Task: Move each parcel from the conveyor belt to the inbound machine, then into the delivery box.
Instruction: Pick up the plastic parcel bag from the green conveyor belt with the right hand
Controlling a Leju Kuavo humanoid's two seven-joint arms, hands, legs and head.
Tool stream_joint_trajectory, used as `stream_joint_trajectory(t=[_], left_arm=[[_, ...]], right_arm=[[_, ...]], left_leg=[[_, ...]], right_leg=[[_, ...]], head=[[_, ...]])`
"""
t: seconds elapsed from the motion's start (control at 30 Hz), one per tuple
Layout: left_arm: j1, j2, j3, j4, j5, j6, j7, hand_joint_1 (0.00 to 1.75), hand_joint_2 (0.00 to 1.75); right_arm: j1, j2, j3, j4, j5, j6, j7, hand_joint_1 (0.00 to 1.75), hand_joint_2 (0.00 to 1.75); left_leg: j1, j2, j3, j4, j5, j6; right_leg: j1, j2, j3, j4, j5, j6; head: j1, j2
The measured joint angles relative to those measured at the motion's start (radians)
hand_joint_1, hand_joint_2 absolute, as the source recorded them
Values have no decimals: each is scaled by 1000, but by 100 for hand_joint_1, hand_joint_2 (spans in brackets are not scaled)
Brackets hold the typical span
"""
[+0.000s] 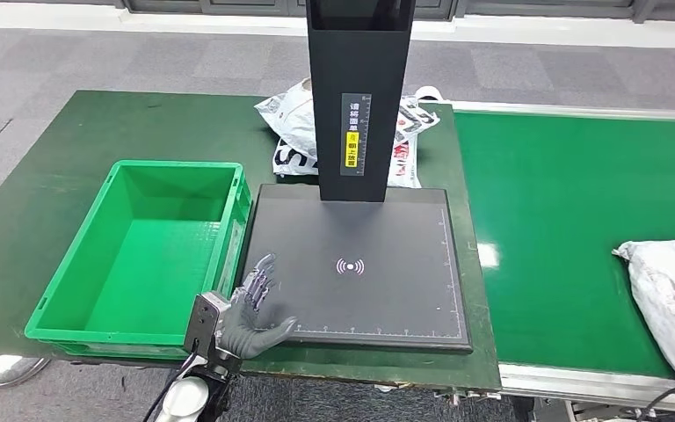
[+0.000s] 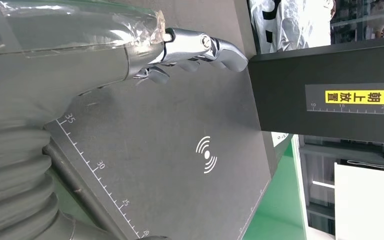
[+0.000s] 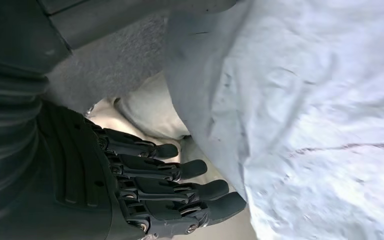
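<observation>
Delivery box (image 1: 66,318) held nothing, and the inbound machine's scan plate (image 1: 387,229) was bare, so by my reading no parcel had completed the route. One grey-white parcel (image 1: 672,286) lay on the conveyor belt (image 1: 562,229) near its right edge, not yet lifted. More bagged parcels (image 1: 292,123) sat behind the machine's black column (image 1: 360,97); their status unclear. Left hand (image 1: 253,309) hovered at the plate's near-left corner, fingers apart, holding nothing. Right hand (image 3: 155,185) was just beside the parcel (image 3: 305,125), dark fingers (image 3: 200,192) extended toward its pale wrapping, nothing gripped; actual contact could not be told.
</observation>
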Motion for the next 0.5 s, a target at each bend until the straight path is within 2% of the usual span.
stream_joint_trajectory(t=[0.2, 0.5], left_arm=[[0, 0, 1, 3, -2, 6, 0, 0, 175], [1, 0, 1, 6, 1, 22, -2, 0, 175]], right_arm=[[-16, 3, -15, 0, 11, 41, -49, 0, 175], [-108, 16, -10, 0, 82, 61, -108, 0, 175]], left_leg=[[0, 0, 0, 0, 0, 0], [0, 0, 0, 0, 0, 0]], right_leg=[[0, 0, 0, 0, 0, 0], [0, 0, 0, 1, 0, 0]], head=[[0, 0], [0, 0]])
